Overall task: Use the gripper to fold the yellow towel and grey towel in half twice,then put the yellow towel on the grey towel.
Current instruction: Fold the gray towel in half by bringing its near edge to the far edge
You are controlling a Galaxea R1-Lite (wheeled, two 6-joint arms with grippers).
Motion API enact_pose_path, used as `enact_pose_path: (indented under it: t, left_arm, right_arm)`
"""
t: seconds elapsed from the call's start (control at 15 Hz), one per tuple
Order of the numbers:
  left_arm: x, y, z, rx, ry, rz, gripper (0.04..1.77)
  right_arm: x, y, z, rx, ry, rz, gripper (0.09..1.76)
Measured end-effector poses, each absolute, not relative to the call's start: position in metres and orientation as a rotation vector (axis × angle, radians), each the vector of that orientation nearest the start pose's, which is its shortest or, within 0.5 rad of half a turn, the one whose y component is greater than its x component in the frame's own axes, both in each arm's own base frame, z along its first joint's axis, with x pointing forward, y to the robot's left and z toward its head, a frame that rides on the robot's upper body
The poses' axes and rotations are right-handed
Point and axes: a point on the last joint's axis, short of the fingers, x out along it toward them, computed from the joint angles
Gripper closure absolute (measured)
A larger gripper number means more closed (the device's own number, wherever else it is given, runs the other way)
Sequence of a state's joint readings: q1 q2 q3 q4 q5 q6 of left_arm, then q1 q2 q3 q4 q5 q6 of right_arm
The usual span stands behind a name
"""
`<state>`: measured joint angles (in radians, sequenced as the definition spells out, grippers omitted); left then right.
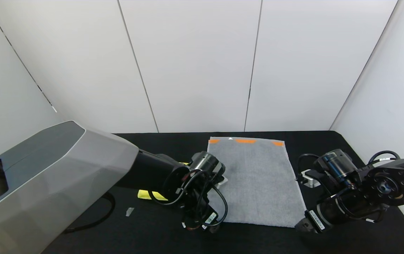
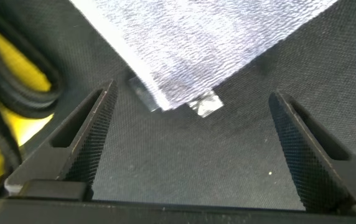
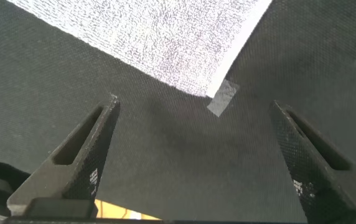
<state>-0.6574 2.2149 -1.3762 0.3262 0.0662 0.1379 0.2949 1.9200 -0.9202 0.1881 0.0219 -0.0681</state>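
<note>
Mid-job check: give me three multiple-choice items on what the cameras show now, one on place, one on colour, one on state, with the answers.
1. Where does the grey towel lie?
A. Spread flat between the two arms
B. Bunched under the right arm
C. Hanging off the table's edge

2. What colour are the marks on the band at the grey towel's far end?
A. Blue
B. Orange
C. Green

3. How do the left pincer and the right pincer stand?
A. Both shut on the towel
B. Left shut, right open
C. Both open, holding nothing

Answers: 1 A, the head view shows it flat on the black table with an arm at each side. 2 B, orange patches show along that edge. 3 C, each wrist view shows wide jaws with a near corner of the towel ahead, ungripped.
</note>
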Motion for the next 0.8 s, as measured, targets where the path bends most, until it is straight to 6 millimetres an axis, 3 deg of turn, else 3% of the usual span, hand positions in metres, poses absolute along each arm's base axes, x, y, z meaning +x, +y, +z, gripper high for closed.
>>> enact_pose_path:
  t: [0.8]
  left_arm:
    - [0.323, -0.245, 0.054, 0.534, 1.08, -0.594, 0.09]
  right_arm:
    - [0.299, 0.105, 0.061, -0.253, 1.211, 0.344, 0.14]
